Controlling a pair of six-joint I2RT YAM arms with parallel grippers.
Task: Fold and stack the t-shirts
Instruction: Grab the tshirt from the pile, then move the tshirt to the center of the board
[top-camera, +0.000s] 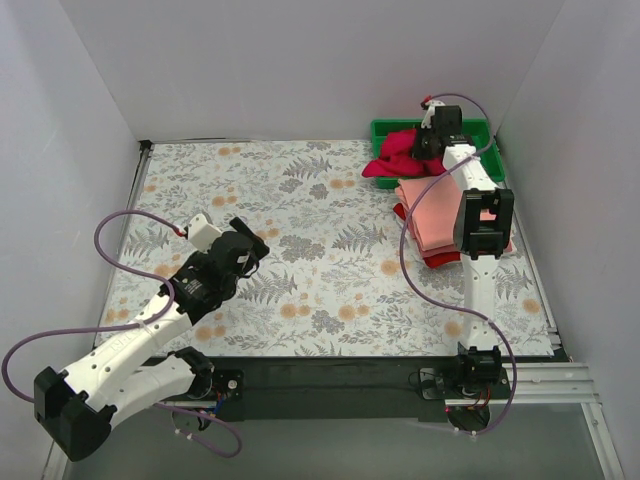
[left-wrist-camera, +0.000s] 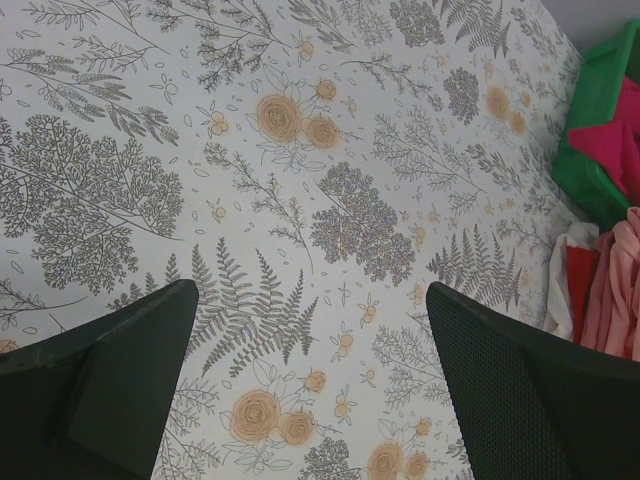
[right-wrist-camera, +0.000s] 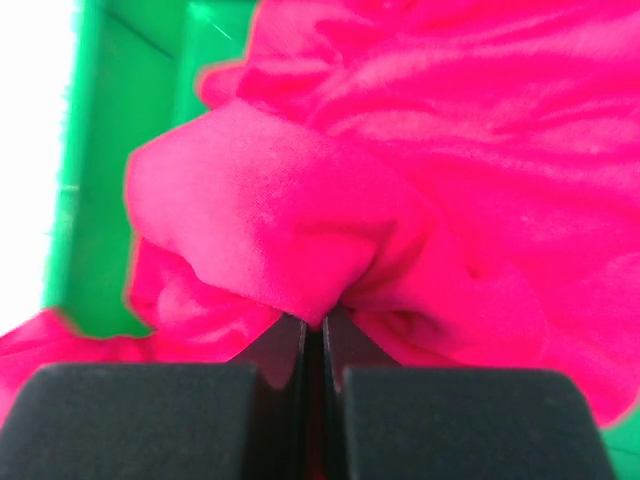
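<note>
A crumpled crimson-red t-shirt (top-camera: 397, 157) lies half in the green tray (top-camera: 384, 131) at the back right. My right gripper (top-camera: 428, 143) is shut on a fold of this shirt (right-wrist-camera: 300, 230), pinched between its fingertips. A folded salmon-pink t-shirt (top-camera: 432, 215) lies on top of a brighter red one (top-camera: 440, 257) in front of the tray; both show at the right edge of the left wrist view (left-wrist-camera: 610, 290). My left gripper (top-camera: 252, 245) is open and empty, hovering over the flowered cloth at the left middle of the table.
The flowered tablecloth (top-camera: 300, 230) covers the table. White walls stand close on the left, back and right. The right arm's purple cable (top-camera: 410, 270) hangs over the table next to the folded stack.
</note>
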